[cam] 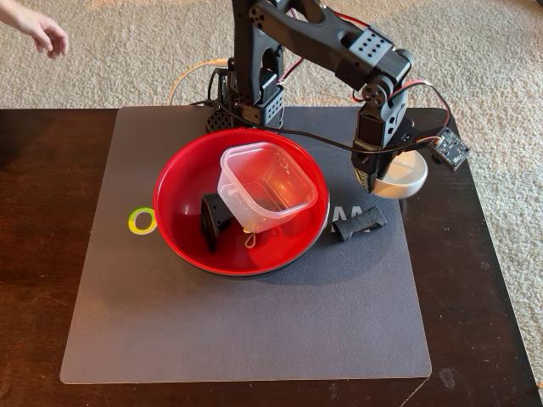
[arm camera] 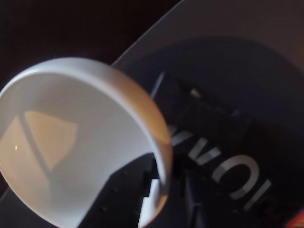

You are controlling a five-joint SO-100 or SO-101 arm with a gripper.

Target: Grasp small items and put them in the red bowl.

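The red bowl (cam: 182,212) stands mid-mat and holds the clear square tub (cam: 267,182), the black angular bracket (cam: 214,219) and a bit of yellow clip (cam: 252,241). The short black ribbed piece (cam: 358,225) lies on the mat just right of the bowl. In the fixed view my gripper (cam: 373,180) is right of the bowl, shut on the rim of the small white dish (cam: 407,174). In the wrist view the dish (arm camera: 71,142) fills the left side. One dark finger (arm camera: 118,199) is inside it and the other outside the rim; the gripper (arm camera: 159,192) pinches that rim.
A grey mat (cam: 254,322) covers a dark wooden table (cam: 42,254) set on beige carpet. A person's hand (cam: 38,27) shows at the top left corner. The arm's base (cam: 246,93) and cables stand behind the bowl.
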